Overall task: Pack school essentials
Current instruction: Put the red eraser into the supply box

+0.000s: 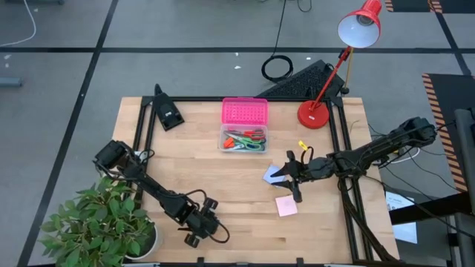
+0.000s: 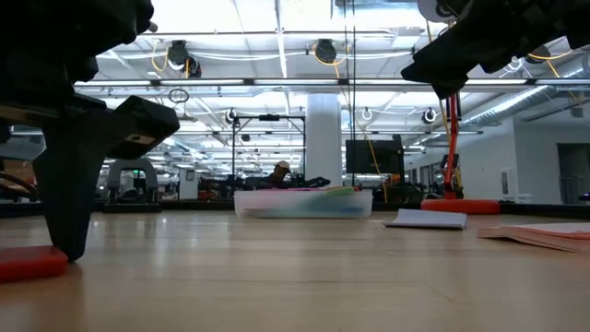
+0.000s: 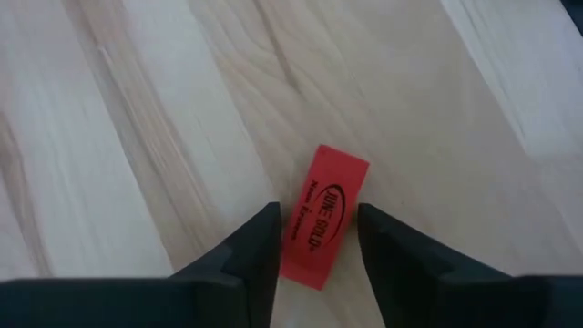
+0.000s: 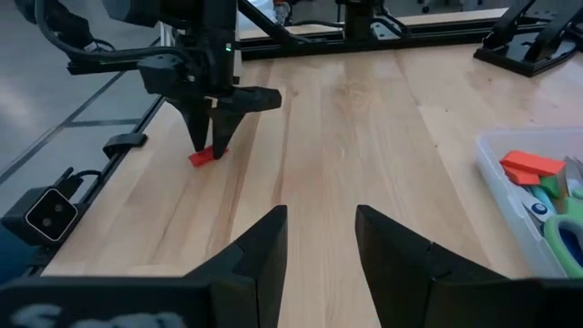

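Jaws of the left gripper (image 3: 317,241) straddle the red eraser (image 3: 322,215), spread, nothing crowding them.

So the box (image 1: 243,139) sits mid-table toward the back edge, lid (image 1: 244,111) lying right behind it, scissors (image 1: 245,141) inside. Lamp (image 1: 315,113) is at the back right corner. Two notepads (image 1: 286,205) lie right of center, one (image 1: 272,175) nearer the box. The eraser (image 3: 322,215) is front left, between the left gripper's (image 3: 317,239) fingers. Plant (image 1: 100,222) on the front left corner.
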`<move>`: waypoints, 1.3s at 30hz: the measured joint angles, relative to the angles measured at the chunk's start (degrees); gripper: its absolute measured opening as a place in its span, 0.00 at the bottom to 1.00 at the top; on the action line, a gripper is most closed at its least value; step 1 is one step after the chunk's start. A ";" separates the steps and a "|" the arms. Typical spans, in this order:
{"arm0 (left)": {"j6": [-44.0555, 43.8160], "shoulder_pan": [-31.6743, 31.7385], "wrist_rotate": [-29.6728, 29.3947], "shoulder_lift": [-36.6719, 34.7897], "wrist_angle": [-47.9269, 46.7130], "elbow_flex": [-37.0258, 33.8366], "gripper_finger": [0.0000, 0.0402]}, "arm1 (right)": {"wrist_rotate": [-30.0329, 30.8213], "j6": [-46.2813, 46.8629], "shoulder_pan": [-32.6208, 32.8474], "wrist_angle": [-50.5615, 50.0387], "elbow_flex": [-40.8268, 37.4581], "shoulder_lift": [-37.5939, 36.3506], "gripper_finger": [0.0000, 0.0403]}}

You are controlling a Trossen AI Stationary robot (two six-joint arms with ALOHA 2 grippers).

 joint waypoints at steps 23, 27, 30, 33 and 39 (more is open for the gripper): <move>-1.60 0.13 -1.07 -0.21 2.52 -0.86 0.25 | -0.02 -0.44 0.00 -0.02 -0.02 0.01 0.31; -2.22 0.11 -2.00 -0.56 2.24 -0.46 0.25 | -0.02 -0.44 0.00 -0.02 -0.02 -0.01 0.31; -2.17 0.47 -3.33 -0.98 2.14 0.15 0.25 | -0.02 -0.44 0.00 -0.04 -0.02 -0.01 0.31; -1.49 0.83 -4.58 -1.99 1.87 0.37 0.25 | -0.02 -0.46 0.00 -0.04 -0.02 -0.01 0.31; -1.03 3.70 -6.82 -4.11 2.07 0.43 0.25 | -0.02 -1.10 0.00 -1.31 -0.02 -0.01 0.31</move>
